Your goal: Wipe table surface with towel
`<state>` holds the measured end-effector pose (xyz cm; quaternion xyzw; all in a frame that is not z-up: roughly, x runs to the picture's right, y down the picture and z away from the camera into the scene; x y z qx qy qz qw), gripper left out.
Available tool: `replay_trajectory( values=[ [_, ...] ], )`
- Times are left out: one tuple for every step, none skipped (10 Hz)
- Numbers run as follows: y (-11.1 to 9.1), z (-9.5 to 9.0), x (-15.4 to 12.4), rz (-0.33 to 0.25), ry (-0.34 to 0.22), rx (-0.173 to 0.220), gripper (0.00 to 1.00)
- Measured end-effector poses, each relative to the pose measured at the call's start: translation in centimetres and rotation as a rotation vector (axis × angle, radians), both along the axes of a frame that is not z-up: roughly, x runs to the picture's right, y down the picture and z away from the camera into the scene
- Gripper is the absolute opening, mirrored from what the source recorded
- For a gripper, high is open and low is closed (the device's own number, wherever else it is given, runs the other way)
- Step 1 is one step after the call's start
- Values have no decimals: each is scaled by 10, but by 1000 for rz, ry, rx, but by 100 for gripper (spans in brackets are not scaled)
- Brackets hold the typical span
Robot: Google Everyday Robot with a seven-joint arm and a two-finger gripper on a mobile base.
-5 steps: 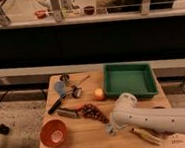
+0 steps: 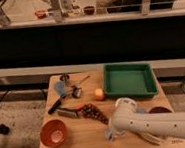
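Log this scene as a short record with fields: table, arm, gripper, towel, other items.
table: wooden top
arm: white, reaching in from the lower right over the table's front
gripper: low over the front middle of the table, right of the orange bowl
towel: not clearly seen; a pale patch at the gripper may be it
tray: green, back right
ball: small, orange, just left of the tray
utensils: scattered back left
dark cluster: mid-table, beside the arm's end

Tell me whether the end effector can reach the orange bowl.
Probably yes: the end effector sits low over the table, with only bare wood between it and the orange bowl.
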<state>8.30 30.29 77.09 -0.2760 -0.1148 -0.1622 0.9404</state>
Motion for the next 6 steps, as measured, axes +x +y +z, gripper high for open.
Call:
replay_trajectory(
  values=[
    [4,-3,-5,-7,-8,-2,0],
    [7,-5,-9,-15,-15,-2,0],
    [11,-8,-20,-28,-27,-3,0],
    [13,-10,-26,-37,-35,-1,0],
    [15,-11,-32,-46,-41,1,0],
    [15,-13,-38,-55,-48,2,0]
  ],
)
